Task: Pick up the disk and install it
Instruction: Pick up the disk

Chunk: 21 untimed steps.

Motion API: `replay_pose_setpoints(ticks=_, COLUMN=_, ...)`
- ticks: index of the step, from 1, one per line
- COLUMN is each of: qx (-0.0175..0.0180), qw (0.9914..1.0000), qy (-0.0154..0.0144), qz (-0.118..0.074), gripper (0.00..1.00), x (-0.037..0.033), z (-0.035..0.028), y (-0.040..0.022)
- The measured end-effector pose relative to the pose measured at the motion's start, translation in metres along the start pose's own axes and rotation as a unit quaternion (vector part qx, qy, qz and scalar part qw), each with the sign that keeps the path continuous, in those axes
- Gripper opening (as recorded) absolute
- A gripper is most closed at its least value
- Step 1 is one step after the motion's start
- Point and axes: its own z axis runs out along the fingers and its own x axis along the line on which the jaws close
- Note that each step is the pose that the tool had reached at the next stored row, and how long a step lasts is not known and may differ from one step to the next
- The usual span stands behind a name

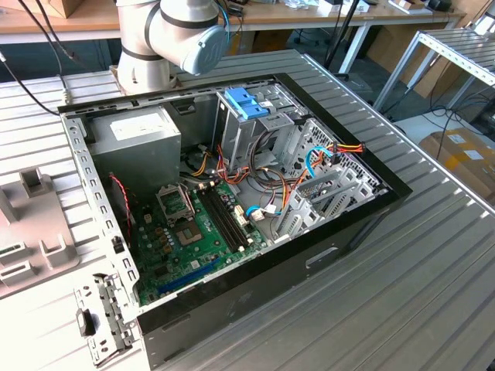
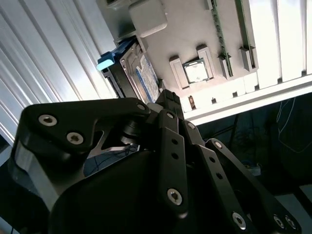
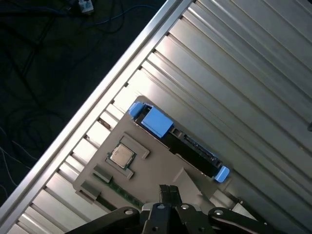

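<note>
The disk (image 3: 187, 144) lies on edge in a slot of a grey holder block (image 3: 161, 170), a blue rail at each end. In the second wrist view the disk (image 2: 146, 80) shows its white and blue label and one blue rail tip. My gripper (image 3: 168, 191) hovers above the holder, a little to the side of the disk and clear of it. Its black fingers (image 2: 168, 100) sit pressed together with nothing between them. In the exterior view the arm (image 1: 174, 35) stands behind the open computer case (image 1: 232, 193).
A processor chip (image 3: 122, 156) rests in the same holder, which lies on the ribbed metal table (image 3: 243, 73) near its edge. Inside the case are the grey power-supply box (image 1: 143, 135), a green motherboard (image 1: 193, 232), loose cables and a metal drive cage with blue clips (image 1: 247, 104).
</note>
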Motion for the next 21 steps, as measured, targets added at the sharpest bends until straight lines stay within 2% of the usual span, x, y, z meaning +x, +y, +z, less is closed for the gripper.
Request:
replay_pose_setpoints(ticks=9, qx=-0.0010, qw=0.99943, qy=-0.0011, qz=-0.034, gripper=0.11, x=0.0000, z=0.0000, y=0.0000)
replay_pose_setpoints(ticks=13, qx=-0.0016, qw=0.99855, qy=-0.0017, qz=-0.054, gripper=0.11, x=0.0000, z=0.0000, y=0.0000)
replay_pose_setpoints(ticks=21, qx=-0.0027, qw=0.99603, qy=-0.0028, qz=-0.089, gripper=0.11, x=0.0000, z=0.0000, y=0.0000)
